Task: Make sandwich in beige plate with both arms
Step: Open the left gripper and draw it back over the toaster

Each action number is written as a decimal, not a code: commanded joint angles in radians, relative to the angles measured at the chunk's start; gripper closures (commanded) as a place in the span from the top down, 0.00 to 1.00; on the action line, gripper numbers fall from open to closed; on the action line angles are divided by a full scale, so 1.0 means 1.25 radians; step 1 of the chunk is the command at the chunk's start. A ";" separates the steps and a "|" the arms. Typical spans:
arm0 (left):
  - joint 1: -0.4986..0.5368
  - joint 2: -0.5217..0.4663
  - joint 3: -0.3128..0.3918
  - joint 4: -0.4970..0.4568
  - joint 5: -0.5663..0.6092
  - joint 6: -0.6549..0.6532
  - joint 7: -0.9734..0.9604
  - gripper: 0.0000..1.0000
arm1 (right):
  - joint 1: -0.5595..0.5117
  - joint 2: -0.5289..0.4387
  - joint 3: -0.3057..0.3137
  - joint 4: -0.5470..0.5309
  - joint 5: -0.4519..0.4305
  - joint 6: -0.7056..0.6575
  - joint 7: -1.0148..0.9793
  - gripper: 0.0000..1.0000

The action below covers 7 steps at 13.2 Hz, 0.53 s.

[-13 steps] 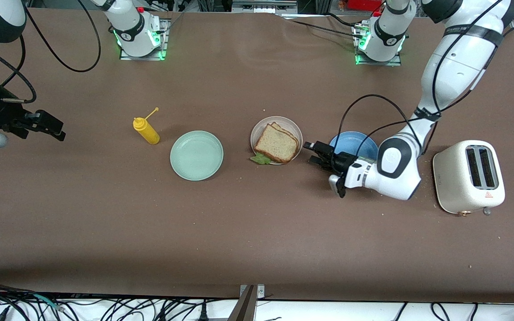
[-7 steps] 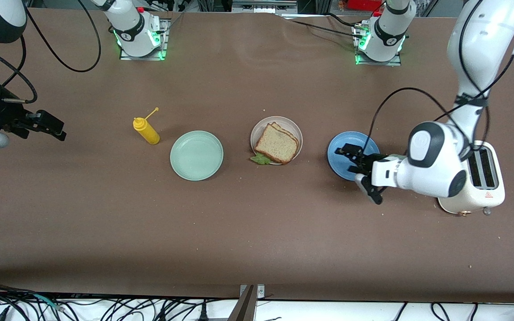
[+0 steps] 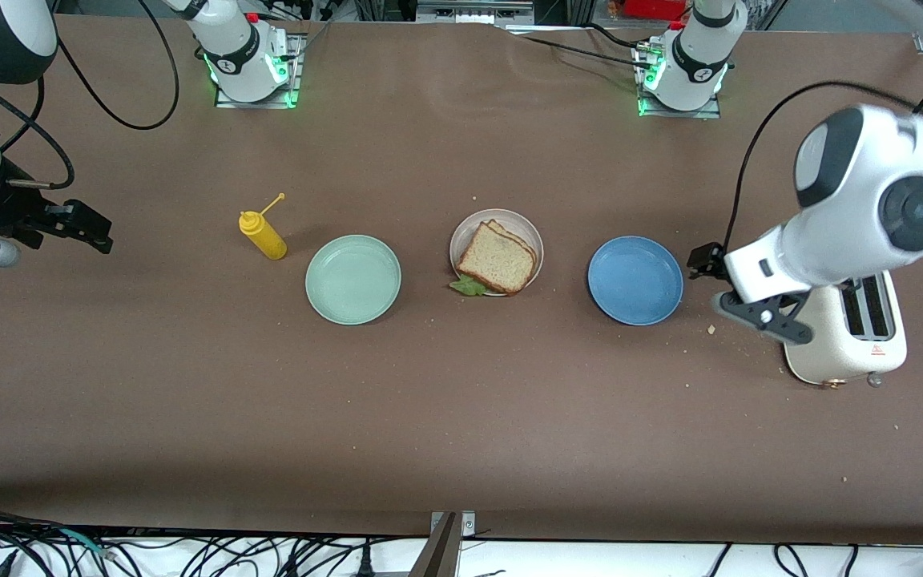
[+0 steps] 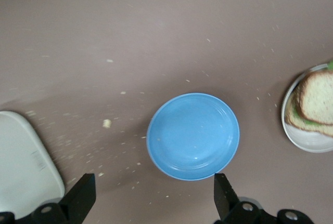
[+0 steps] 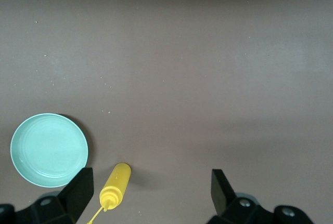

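**Sandwich on beige plate, both grippers empty and up in the air**

- Sandwich [image 3: 497, 259] sits assembled on the beige plate [image 3: 469, 227], mid-desk. Top slice is skewed against the bottom one, so a corner of the lower crust shows. Lettuce pokes out at the edge nearer the front camera, hanging over the rim.
- Same plate shows at the edge of the left wrist view, with green visible between the two slices.
- Blue plate [image 3: 635, 280] lies beside the beige plate toward the left arm's end, apart from it, nothing on it. Mint green plate [image 3: 353, 279] lies beside it toward the right arm's end, also bare.
- Yellow squeeze bottle [image 3: 263, 234] is standing upright just beside the mint plate, further toward the right arm's end.
- White toaster [image 3: 846, 328] stands at the left arm's end of the desk [image 3: 461, 417]; both slots look dark. Crumbs are scattered between it and the blue plate.
- Left gripper [image 4: 151, 199]: fingers spread wide, holding nothing, raised over the crumbed strip of desk between blue plate and toaster. Wrist camera looks straight down on the blue plate.
- Right gripper [image 5: 148, 193]: fingers spread wide, empty, parked over bare desk at the right arm's end, well apart from the plates. Its wrist view takes in the bottle and mint plate.
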 commanded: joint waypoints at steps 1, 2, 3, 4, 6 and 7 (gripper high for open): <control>-0.092 -0.104 0.108 -0.021 0.020 -0.006 -0.061 1.00 | 0.004 -0.006 0.000 0.000 -0.013 -0.004 -0.011 1.00; -0.088 -0.135 0.117 -0.026 0.012 -0.002 -0.062 1.00 | 0.004 -0.008 0.000 0.000 -0.012 -0.006 -0.013 1.00; -0.085 -0.157 0.120 -0.031 -0.019 -0.007 -0.065 1.00 | 0.005 -0.010 0.000 0.000 -0.011 -0.008 -0.012 1.00; -0.084 -0.182 0.120 -0.046 -0.030 -0.015 -0.066 1.00 | 0.004 -0.010 0.000 0.000 -0.011 -0.009 -0.011 1.00; -0.085 -0.216 0.120 -0.074 -0.042 -0.038 -0.067 1.00 | 0.004 -0.005 -0.002 0.001 -0.007 -0.008 -0.012 1.00; -0.088 -0.216 0.120 -0.074 -0.045 -0.062 -0.073 1.00 | 0.004 -0.004 0.000 0.005 -0.003 -0.009 -0.010 1.00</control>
